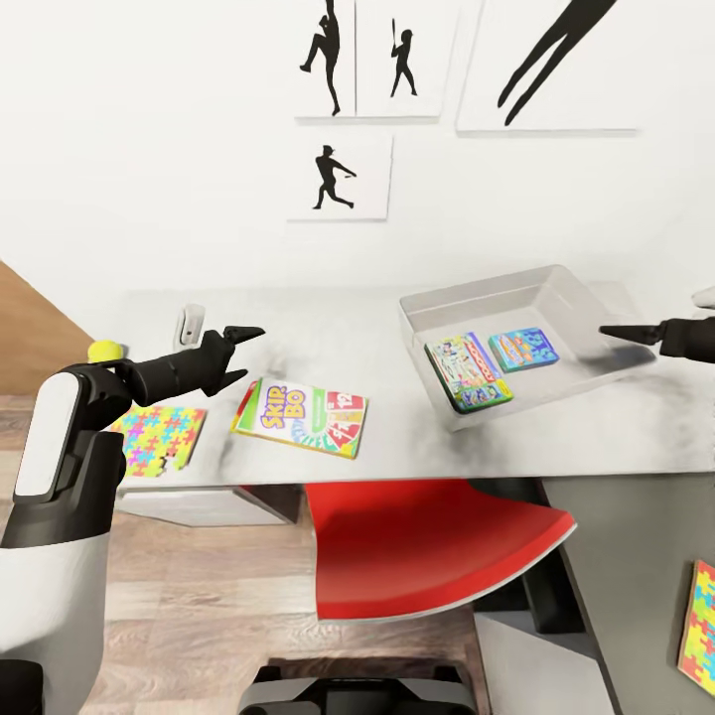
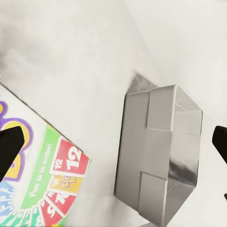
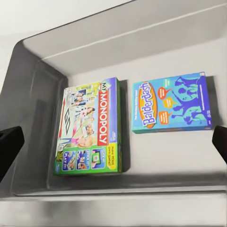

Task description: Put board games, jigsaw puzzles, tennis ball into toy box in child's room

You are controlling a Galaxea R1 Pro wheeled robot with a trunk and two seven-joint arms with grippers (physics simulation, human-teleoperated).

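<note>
The flat yellow-green-red printed SKIP-BO box [image 1: 300, 415] is found just right of and below the black left gripper [image 1: 241, 337], long axis left-right. That gripper is held open and empty; the right gripper [image 1: 618, 335] hangs open, empty, over the shallow grey toy box [image 1: 437, 304].

White wall [image 1: 149, 149] with black baseball silhouette prints [image 1: 343, 179], wood plank floor [image 1: 199, 586], a red chair [image 1: 417, 546] tucked under the long grey tabletop [image 1: 397, 437]. Bright, even light.
</note>
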